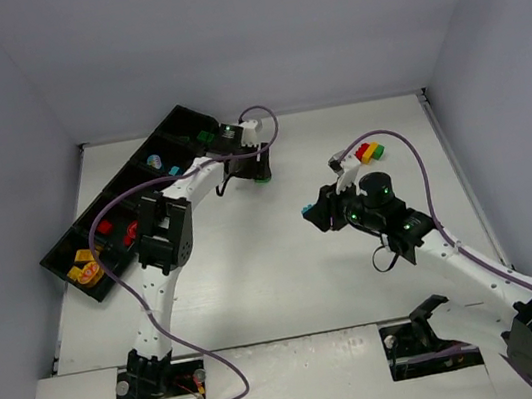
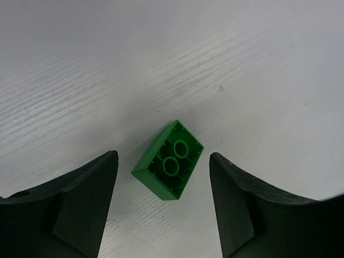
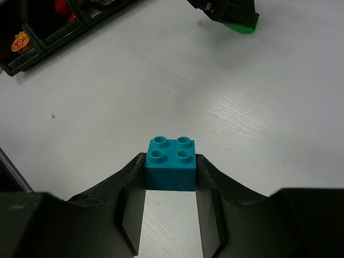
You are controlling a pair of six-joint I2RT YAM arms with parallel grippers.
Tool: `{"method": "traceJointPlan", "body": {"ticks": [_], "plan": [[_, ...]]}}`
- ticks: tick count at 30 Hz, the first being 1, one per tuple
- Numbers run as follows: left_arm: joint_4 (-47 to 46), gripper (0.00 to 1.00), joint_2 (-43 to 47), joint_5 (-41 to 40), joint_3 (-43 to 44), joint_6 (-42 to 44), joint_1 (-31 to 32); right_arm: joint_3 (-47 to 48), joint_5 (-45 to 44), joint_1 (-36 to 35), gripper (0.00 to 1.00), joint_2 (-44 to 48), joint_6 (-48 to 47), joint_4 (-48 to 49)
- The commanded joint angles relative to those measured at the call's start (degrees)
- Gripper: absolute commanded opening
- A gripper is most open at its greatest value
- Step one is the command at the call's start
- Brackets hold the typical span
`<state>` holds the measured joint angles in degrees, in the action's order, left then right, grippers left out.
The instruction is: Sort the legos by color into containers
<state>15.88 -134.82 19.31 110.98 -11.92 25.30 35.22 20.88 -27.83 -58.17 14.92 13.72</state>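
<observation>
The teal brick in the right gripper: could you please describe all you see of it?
The teal brick is a glossy plastic block, square on top, with four round studs facing up. The right gripper is shut on it, one black finger against each side face. Whether it rests on the white table or is lifted cannot be told.
</observation>
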Motion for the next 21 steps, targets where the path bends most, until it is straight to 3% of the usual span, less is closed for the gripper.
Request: {"method": "traceJointPlan", "body": {"ticks": [1,9,15,17,18,21], "plan": [[-0.5,0.63,1.6,-0.6,0.7,1.6,0.7,0.7,1.1,-0.4,0.09,1.3,0.2,3.2],[-0.4,0.61,1.3,-2.3,-0.4,1.2,0.8,0.2,1.4,-0.4,0.09,1.7,0.5,3.0],[-1.0,0.51,1.5,-2.4,-1.2,0.8,1.0,-0.1,1.2,-0.4,0.09,2.2,0.5,3.0],[-1.2,0.45,1.7,-2.3,-1.3,0.8,1.1,-0.2,1.1,-0.4,0.09,2.2,0.5,3.0],[-1.2,0.35,1.7,-2.3,-1.6,0.7,1.0,-0.2,1.1,-0.4,0.09,2.2,0.6,2.9],[-2.4,0.23,2.5,-2.4,-2.8,0.0,1.0,-0.5,1.1,-0.4,0.09,2.4,0.6,2.9]]}}
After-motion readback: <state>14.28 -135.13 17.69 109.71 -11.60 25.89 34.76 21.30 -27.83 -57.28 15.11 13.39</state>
